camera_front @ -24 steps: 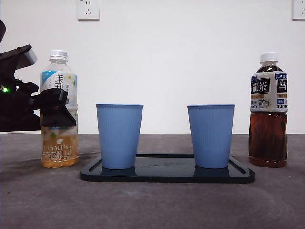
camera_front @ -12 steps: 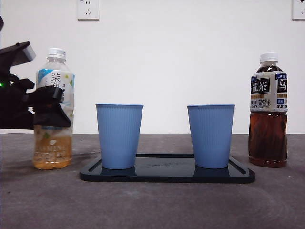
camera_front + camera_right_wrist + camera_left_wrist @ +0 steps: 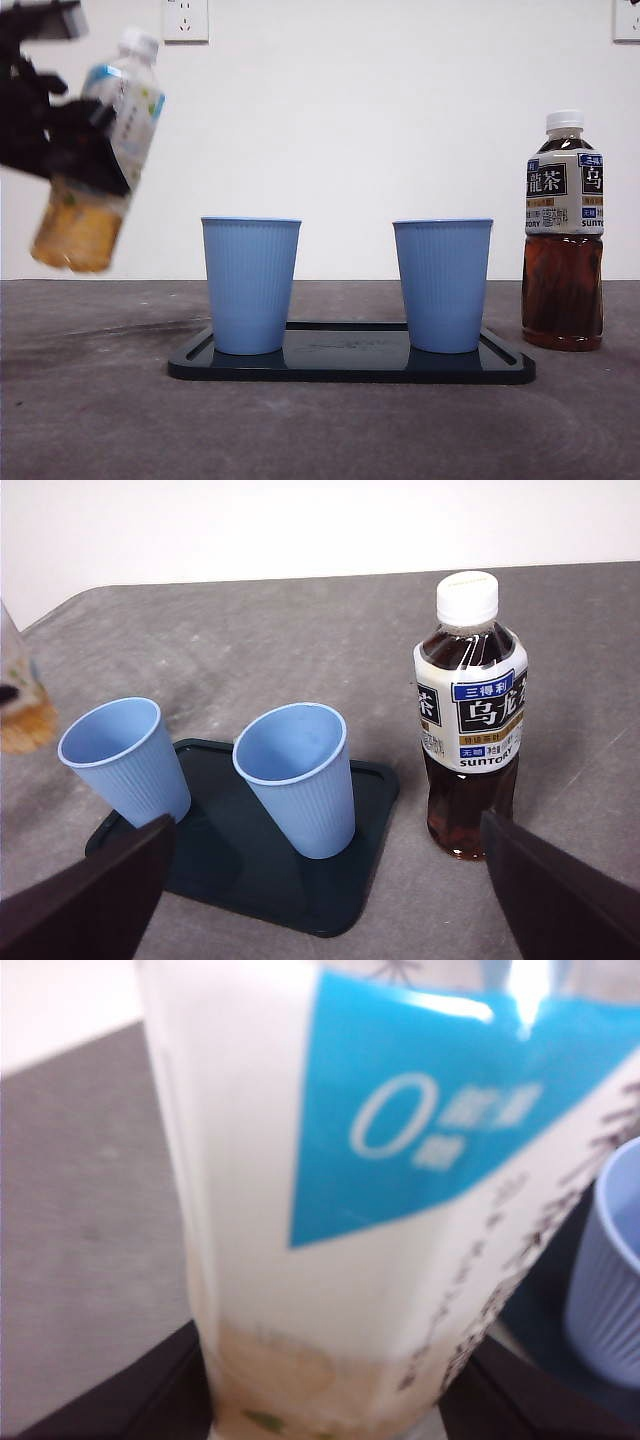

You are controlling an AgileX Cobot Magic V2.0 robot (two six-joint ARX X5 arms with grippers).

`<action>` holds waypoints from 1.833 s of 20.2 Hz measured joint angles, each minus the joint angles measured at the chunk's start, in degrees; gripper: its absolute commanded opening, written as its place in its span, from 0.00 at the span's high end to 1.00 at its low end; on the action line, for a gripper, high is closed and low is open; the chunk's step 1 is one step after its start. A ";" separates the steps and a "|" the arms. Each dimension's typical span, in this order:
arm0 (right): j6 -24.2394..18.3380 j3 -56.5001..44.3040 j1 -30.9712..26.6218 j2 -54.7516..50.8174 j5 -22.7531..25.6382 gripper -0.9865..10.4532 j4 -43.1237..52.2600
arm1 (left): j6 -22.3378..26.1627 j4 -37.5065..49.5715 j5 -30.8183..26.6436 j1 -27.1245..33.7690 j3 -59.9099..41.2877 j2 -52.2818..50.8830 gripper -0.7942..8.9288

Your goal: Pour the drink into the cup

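Observation:
My left gripper (image 3: 72,140) is shut on the jasmine tea bottle (image 3: 105,140), holding it in the air at the far left, above table height. The bottle leans with its white cap (image 3: 139,41) toward the cups. It fills the left wrist view (image 3: 380,1210) between my jaws. Two empty blue cups (image 3: 250,285) (image 3: 442,285) stand on a dark tray (image 3: 350,366). My right gripper (image 3: 320,920) is open and empty, back from the cups (image 3: 125,760) (image 3: 297,775).
A capped dark oolong tea bottle (image 3: 563,240) stands on the table right of the tray; it also shows in the right wrist view (image 3: 470,720). A white wall with sockets (image 3: 185,18) is behind. The grey table (image 3: 320,430) runs in front of the tray.
My left gripper has lifted the jasmine tea bottle off the table and tilted its top toward the cups. Cups, tray and oolong bottle have not moved.

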 measured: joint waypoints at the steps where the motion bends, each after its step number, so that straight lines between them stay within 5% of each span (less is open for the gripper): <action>1: -0.02 0.00 0.00 0.00 0.00 0.49 0.00 | 1.66 -2.56 -0.96 0.00 1.33 -0.66 0.68; 12: -0.20 0.00 0.00 0.00 0.00 0.49 -0.09 | 20.92 -26.91 -12.94 -2.36 13.11 -4.13 0.70; 27: -1.31 0.00 0.00 0.00 -0.02 0.49 -0.15 | 38.64 -30.12 -30.10 -11.34 15.96 -4.00 0.70; 37: -1.70 0.00 0.00 0.00 -0.04 0.49 -1.90 | 44.57 -29.90 -38.07 -14.58 15.98 0.28 0.71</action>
